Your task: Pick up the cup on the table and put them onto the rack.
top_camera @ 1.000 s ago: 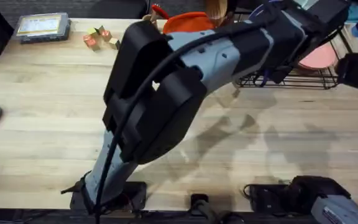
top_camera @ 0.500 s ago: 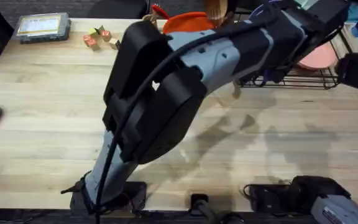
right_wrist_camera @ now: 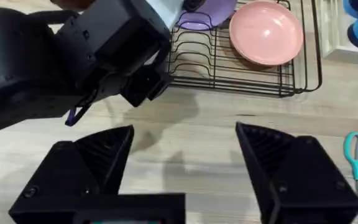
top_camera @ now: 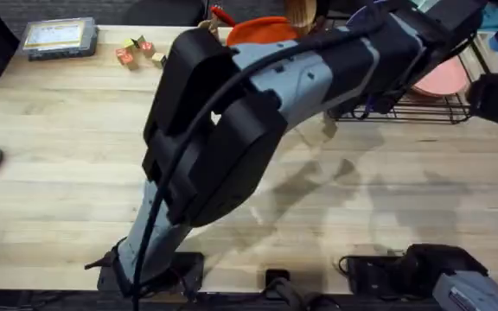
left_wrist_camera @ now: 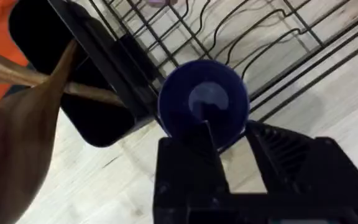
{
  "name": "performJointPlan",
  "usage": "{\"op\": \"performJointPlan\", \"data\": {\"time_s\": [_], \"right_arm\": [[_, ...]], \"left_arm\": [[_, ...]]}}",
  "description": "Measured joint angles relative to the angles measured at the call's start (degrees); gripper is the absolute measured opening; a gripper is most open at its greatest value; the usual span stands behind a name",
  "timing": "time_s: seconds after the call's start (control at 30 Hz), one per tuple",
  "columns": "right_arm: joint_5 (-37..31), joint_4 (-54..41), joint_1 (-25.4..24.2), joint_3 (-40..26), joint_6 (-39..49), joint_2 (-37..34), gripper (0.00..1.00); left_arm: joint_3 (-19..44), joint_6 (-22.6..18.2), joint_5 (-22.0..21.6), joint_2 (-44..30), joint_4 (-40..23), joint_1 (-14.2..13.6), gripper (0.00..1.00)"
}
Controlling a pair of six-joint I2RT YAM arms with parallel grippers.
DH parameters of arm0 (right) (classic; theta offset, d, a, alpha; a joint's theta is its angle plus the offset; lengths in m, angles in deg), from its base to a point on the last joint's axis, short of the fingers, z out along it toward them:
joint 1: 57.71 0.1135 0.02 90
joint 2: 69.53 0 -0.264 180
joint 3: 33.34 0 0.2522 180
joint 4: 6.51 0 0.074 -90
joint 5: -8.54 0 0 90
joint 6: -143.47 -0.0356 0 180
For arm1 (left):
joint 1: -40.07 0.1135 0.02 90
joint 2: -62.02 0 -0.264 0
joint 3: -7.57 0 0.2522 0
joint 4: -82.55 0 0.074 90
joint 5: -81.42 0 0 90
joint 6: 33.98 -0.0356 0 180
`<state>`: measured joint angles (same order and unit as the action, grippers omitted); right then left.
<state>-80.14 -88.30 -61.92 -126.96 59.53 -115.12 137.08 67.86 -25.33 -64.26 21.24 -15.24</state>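
Meanwhile, right gripper (right_wrist_camera: 185,168) idle near rack, fingers wide apart, holding nothing. Left arm almost same as second ago, only small shift toward rack (top_camera: 443,108) at far right. Left gripper (left_wrist_camera: 229,146) clamped on cup (left_wrist_camera: 204,102), one finger inside rim, cup over rack edge. Judgement: carry nearly done, release not yet.
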Motion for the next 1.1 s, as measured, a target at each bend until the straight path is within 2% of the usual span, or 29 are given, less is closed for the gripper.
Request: {"op": "performJointPlan", "data": {"time_s": [0.33, 0.6, 1.1], "right_arm": [[0.0, 0.0, 0.0, 0.0, 0.01, 0.01, 0.994], [0.0, 0.0, 0.0, 0.0, -0.01, -0.01, 0.994], [0.0, 0.06, 0.0, 0.0, 0.01, -0.01, 0.994]], "left_arm": [[0.24, -0.14, -0.2, -0.04, 0.16, 0.02, 0.439], [3.16, -0.14, 1.32, -0.42, -0.06, -0.39, 0.447], [3.86, -0.12, 1.97, -0.42, -1.9, -0.37, 0.46]]}}
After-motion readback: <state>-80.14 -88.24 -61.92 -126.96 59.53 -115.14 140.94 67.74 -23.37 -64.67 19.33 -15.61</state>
